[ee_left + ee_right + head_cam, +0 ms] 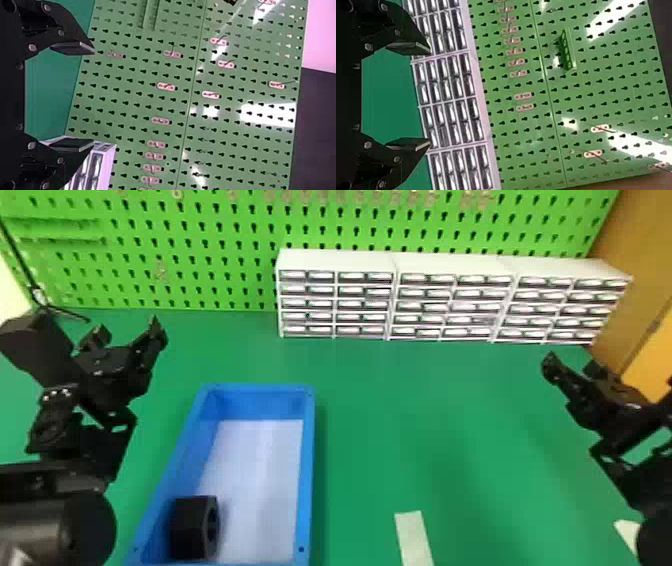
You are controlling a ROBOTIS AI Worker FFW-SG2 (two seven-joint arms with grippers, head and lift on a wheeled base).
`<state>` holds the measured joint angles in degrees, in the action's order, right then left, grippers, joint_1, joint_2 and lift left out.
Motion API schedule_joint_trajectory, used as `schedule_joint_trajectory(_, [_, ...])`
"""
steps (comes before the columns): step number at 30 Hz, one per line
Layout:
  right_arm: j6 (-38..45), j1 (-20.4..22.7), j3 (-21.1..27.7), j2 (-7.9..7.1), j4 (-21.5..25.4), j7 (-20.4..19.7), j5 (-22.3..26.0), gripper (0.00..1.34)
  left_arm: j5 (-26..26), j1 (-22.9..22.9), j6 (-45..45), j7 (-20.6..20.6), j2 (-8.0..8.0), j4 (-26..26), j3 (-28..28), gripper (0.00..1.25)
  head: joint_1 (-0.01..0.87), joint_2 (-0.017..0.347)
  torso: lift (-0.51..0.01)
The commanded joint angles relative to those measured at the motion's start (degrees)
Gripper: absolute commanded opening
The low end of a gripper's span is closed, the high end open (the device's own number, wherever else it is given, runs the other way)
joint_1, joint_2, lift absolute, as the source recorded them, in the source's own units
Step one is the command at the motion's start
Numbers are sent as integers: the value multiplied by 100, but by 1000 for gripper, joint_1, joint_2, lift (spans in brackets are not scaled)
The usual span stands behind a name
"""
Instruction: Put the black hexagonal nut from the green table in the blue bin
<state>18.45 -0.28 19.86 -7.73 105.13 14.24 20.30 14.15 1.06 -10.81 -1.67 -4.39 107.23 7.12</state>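
1. Black hexagonal nut (187, 530) on its side in the near end of the blue bin (307, 470).
2. Green table (400, 425) beneath, pale strip (414, 540) on it.
3. Left gripper (129, 329), right gripper (571, 365): both spread wide, empty.
4. White drawer units (450, 265).
5. Green pegboard (210, 245) behind.

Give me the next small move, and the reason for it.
Probably ease the left gripper a little away from the blue bin: the black nut sits inside it, and that gripper and the right gripper are open and empty, so nothing needs carrying.

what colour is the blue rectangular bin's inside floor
The floor is pale bluish white, clearest in the head view.
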Motion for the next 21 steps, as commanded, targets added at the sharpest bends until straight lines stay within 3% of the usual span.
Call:
schedule_joint_trajectory(1, [1, 1, 0, 0, -1, 0, 0, 881, 0, -1, 0, 0, 0, -1, 0, 815, 692, 8, -97])
schedule_joint_trajectory(21, [1, -8, 18, 9, 8, 0, 0, 881, 0, -1, 0, 0, 0, -1, 0, 815, 692, 8, -97])
